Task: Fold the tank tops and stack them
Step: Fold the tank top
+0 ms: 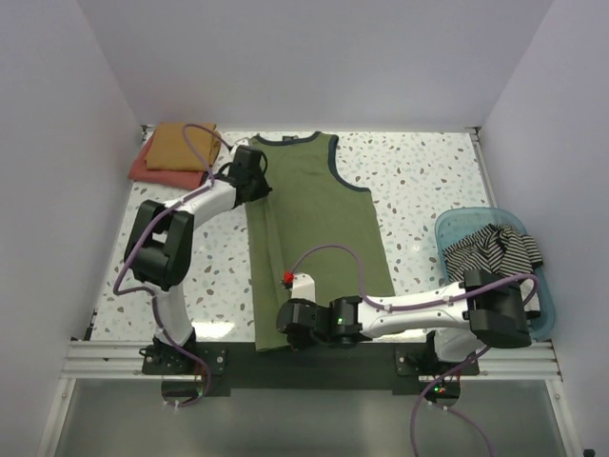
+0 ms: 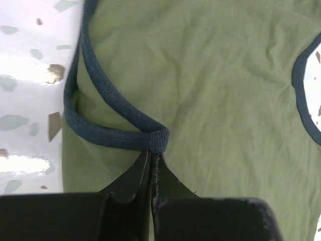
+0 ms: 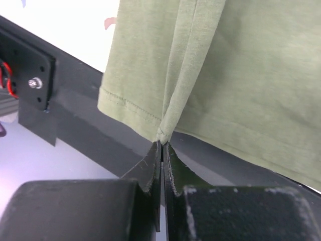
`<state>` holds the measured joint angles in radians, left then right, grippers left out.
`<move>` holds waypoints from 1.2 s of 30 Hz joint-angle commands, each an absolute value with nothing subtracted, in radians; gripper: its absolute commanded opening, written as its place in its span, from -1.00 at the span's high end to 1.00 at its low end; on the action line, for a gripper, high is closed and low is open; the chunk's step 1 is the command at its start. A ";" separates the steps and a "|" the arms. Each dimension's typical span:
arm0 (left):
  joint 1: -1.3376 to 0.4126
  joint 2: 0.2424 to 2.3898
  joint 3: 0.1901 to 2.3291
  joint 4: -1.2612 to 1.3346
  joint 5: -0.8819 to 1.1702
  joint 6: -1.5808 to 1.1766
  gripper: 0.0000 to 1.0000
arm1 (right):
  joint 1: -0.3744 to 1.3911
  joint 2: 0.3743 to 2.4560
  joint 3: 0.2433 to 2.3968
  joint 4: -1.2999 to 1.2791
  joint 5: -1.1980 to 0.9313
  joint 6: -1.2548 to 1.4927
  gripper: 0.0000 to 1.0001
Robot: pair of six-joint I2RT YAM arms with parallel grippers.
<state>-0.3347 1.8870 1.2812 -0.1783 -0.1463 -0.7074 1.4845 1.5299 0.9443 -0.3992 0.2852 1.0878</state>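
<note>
The olive green tank top (image 1: 324, 219) lies flat mid-table, its left side folded over into a long strip. My left gripper (image 1: 262, 183) is shut on the navy armhole trim (image 2: 110, 135) near the top's left shoulder; the left wrist view shows the tips (image 2: 153, 150) pinching the trim loop. Down at the near edge, my right gripper (image 1: 278, 331) is shut on the bottom hem of the olive top (image 3: 251, 75), its tips (image 3: 163, 143) pinching the folded hem corner. A black-and-white striped tank top (image 1: 495, 246) sits bunched in the basket. A folded mustard top (image 1: 181, 145) rests on a folded red one (image 1: 143, 169).
The translucent blue basket (image 1: 447, 238) stands at the right edge of the speckled table (image 1: 428, 181). The mustard-and-red stack is in the back left corner. The olive top's hem overhangs the black mounting rail (image 3: 75, 125) at the near edge. White walls close in the sides and back.
</note>
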 commanded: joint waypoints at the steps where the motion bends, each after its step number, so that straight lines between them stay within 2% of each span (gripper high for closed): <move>1: -0.376 1.908 1.353 -0.163 -0.192 -0.736 1.00 | 1.486 1.465 0.907 -0.353 0.337 1.143 1.00; 23: -0.457 1.996 1.401 -0.152 -0.196 -0.733 1.00 | 1.494 1.413 0.769 -0.308 0.370 1.219 1.00; 24: -0.457 1.996 1.399 -0.143 -0.187 -0.732 0.98 | 1.497 1.410 0.764 -0.310 0.373 1.224 1.00; 25: -0.459 1.996 1.399 -0.141 -0.187 -0.732 0.80 | 1.499 1.402 0.761 -0.311 0.376 1.227 0.97; 27: -0.460 1.987 1.391 -0.115 -0.176 -0.720 0.71 | 1.503 1.393 0.753 -0.322 0.393 1.239 0.79; 28: -0.460 1.982 1.387 -0.103 -0.169 -0.715 0.60 | 1.505 1.382 0.753 -0.328 0.399 1.241 0.77; 36: -0.463 1.977 1.417 -0.052 -0.100 -0.667 0.49 | 1.529 1.373 0.747 -0.356 0.434 1.267 0.74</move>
